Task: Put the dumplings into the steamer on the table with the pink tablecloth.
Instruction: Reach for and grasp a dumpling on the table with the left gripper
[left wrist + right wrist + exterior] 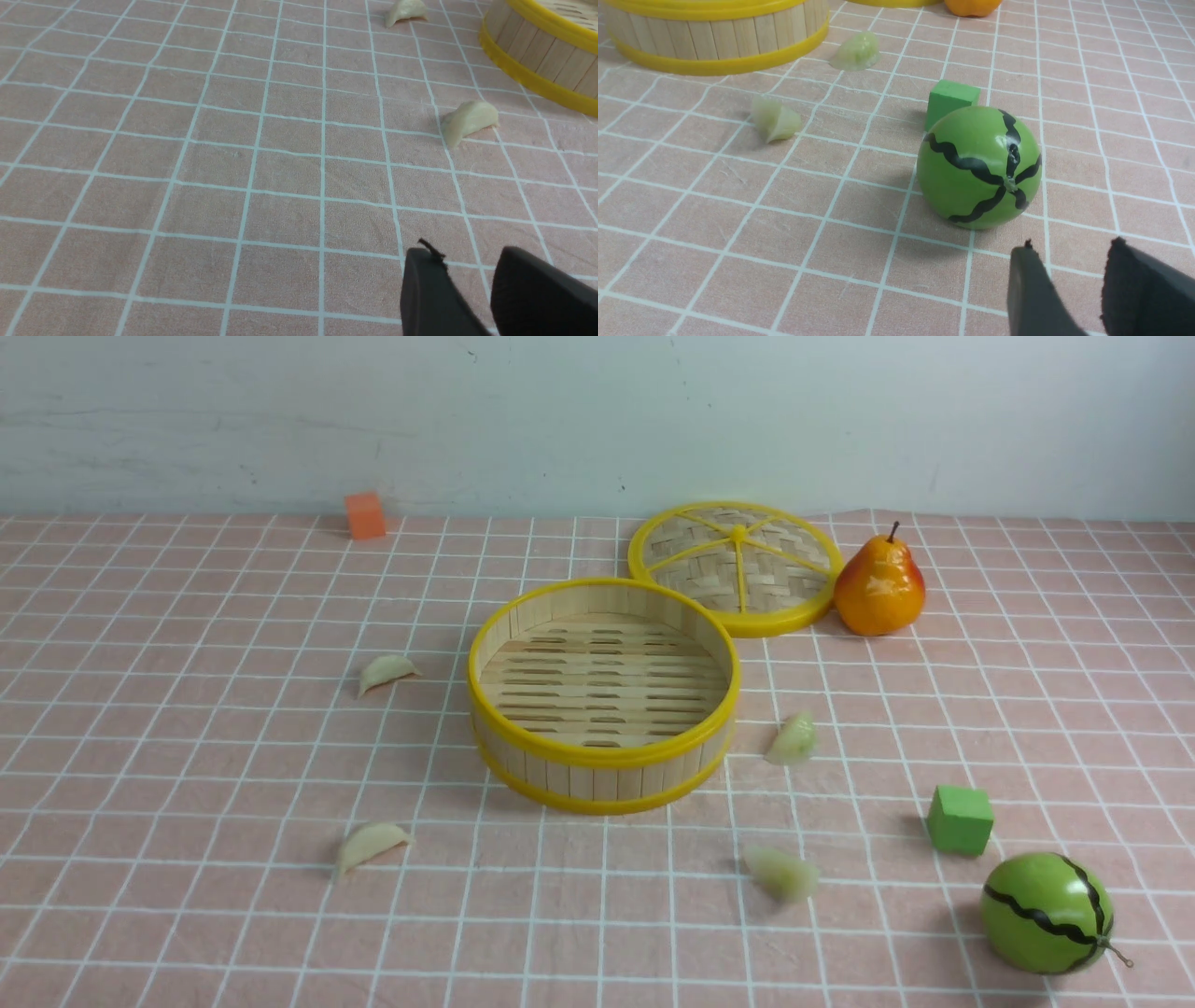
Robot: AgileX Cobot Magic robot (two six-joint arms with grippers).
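Note:
The steamer (604, 695) stands empty in the middle of the pink tablecloth (187, 756). Two cream-white dumplings lie left of it: one farther back (386, 671) and one nearer (371, 845). Two pale green dumplings lie right of it: one close by (794, 739) and one nearer (782, 873). My left gripper (467, 256) is open and empty, low over the cloth, short of the nearer white dumpling (468, 120). My right gripper (1069, 249) is open and empty, just in front of the toy watermelon. Neither gripper shows in the front view.
The flat woven lid (735, 565) lies behind the steamer with a toy pear (879, 586) beside it. A green foam cube (960, 819) and a toy watermelon (1047, 912) sit at the front right. An orange cube (365, 515) stands at the far back left.

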